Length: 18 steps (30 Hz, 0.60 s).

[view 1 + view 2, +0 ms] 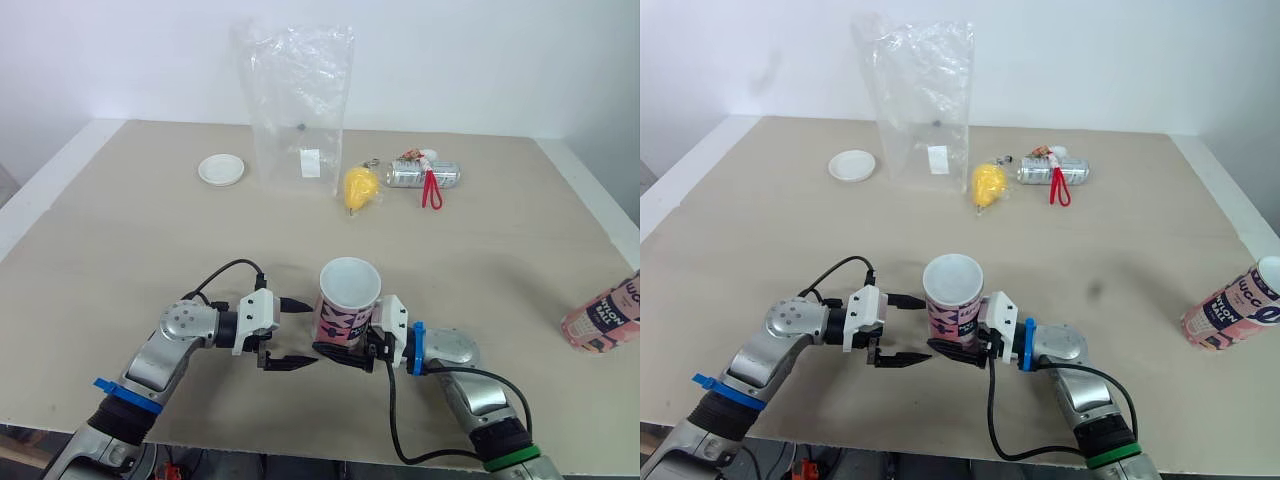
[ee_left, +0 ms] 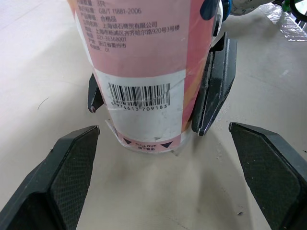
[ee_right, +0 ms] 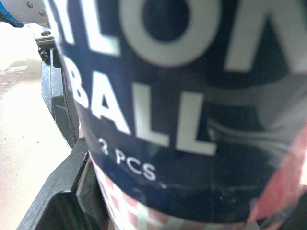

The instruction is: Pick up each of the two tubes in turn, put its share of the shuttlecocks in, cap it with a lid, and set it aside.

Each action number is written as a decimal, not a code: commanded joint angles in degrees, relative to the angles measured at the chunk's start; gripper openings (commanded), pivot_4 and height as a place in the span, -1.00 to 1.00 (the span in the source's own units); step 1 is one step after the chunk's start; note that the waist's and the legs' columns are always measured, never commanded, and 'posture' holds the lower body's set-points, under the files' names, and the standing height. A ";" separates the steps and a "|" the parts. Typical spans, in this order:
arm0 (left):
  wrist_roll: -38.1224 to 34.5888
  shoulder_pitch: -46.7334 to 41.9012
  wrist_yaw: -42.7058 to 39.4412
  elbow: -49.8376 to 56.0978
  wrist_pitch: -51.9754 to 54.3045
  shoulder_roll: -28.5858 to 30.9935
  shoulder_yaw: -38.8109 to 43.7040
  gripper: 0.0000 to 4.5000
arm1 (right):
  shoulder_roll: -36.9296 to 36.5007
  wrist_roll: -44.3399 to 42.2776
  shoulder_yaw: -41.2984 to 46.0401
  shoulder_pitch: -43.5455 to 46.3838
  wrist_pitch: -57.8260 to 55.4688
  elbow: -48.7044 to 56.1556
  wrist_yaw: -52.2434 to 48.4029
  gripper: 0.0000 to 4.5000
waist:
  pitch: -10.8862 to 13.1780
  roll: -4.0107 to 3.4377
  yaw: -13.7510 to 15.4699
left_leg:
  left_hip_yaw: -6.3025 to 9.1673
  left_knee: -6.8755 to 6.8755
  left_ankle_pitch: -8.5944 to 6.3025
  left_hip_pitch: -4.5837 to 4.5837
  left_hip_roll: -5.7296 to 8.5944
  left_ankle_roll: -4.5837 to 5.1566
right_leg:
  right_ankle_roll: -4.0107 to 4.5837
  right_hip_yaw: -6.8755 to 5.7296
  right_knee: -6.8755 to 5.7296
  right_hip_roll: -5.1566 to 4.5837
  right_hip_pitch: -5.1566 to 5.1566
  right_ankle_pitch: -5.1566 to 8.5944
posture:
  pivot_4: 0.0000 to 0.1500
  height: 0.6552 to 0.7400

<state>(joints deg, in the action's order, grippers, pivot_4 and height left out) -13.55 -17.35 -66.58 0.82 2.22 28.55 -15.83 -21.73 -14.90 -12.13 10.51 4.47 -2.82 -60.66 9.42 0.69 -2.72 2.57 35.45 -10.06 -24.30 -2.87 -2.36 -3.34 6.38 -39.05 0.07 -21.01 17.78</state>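
Two tubes: a pink tube (image 1: 347, 300) stands upright, mouth closed by a white lid, at the near middle of the bench (image 1: 120, 250). A second tube (image 1: 605, 318) sits at the far right edge, and I cannot tell whether it leans or lies.
Lid: a white lid (image 1: 221, 169) lies flat at the back left, well apart from both tubes.
Left gripper: the left gripper (image 1: 297, 333) is spread wide and holds nothing. It sits just left of the tube, its fingers pointing at the tube's base.
Bag: a clear bag (image 1: 300, 105) stands at the back, right of the lid.
Right gripper: the right gripper (image 1: 350, 355) is clamped on the tube's lowest part, one dark finger on each side.
Yellow thing: a yellow thing (image 1: 360, 187) lies right of the bag. It may be a shuttlecock, but it is too small to tell.
Can: a can (image 1: 425, 175) with a red strap lies on its side just beside the yellow thing.
Risk, tipping: the hold is very low on a tall tube, so lifting it or pressing on its lid could lever it over.
Risk, knock: the open left gripper is close enough to bump the tube if it swings or closes off-centre.
Risk, reach: the lid and the likely shuttlecock are far back, so a long stretch while holding the tube could loosen the grip.
Risk, edge: the second tube, so near the bench edge, could be nudged off.
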 commanded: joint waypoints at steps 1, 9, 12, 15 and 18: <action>-0.21 -0.65 0.72 0.03 -1.64 -0.27 1.29 1.00 | -1.52 -0.35 1.73 -2.79 -1.90 3.17 2.22 0.63 | 0.00 0.00 0.02 | 0.00 0.00 0.00 -0.01 0.00 0.00 | -0.01 0.00 0.00 0.00 0.00 0.01 | 1.00 1.00; -1.51 -1.76 0.99 -1.63 -1.56 -1.67 1.88 1.00 | -0.31 -7.31 15.13 -12.56 -10.96 16.45 18.08 0.63 | 0.04 0.04 0.67 | -0.01 -0.01 0.00 -0.14 0.19 0.00 | -0.12 0.00 0.01 -0.23 -0.05 0.12 | 1.00 1.00; -1.83 -2.05 1.42 -2.05 -1.52 -2.59 2.02 1.00 | 2.06 -7.87 21.68 -15.59 -12.32 19.46 27.02 0.63 | 0.07 0.04 0.57 | -0.03 -0.01 0.00 -0.19 0.19 0.00 | -0.10 0.01 0.01 -0.23 -0.13 0.10 | 1.00 1.00; -1.75 -2.00 1.88 -1.92 -1.67 -4.02 1.74 1.00 | 3.97 -5.45 27.19 -16.77 -11.93 19.01 35.57 0.63 | 0.07 0.04 0.52 | 0.01 -0.04 0.00 -0.19 0.17 0.00 | -0.09 -0.01 -0.01 -0.20 -0.15 0.11 | 1.00 1.00; -1.44 -1.90 2.59 -1.74 -1.84 -5.31 1.39 1.00 | 5.46 -4.51 31.38 -15.78 -12.04 17.00 42.46 0.63 | 0.07 0.03 0.52 | -0.03 -0.04 0.00 -0.23 0.20 0.00 | -0.10 0.02 0.00 -0.23 -0.19 0.11 | 1.00 1.00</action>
<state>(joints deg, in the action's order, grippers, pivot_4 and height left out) -14.23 -18.73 -64.76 -1.80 1.18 23.71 -14.89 -17.17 -19.45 15.89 -6.39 -8.27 13.69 -22.61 9.48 0.72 -2.20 2.54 35.41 -10.06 -24.54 -2.67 -2.37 -3.44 6.40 -39.06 -0.17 -21.19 17.89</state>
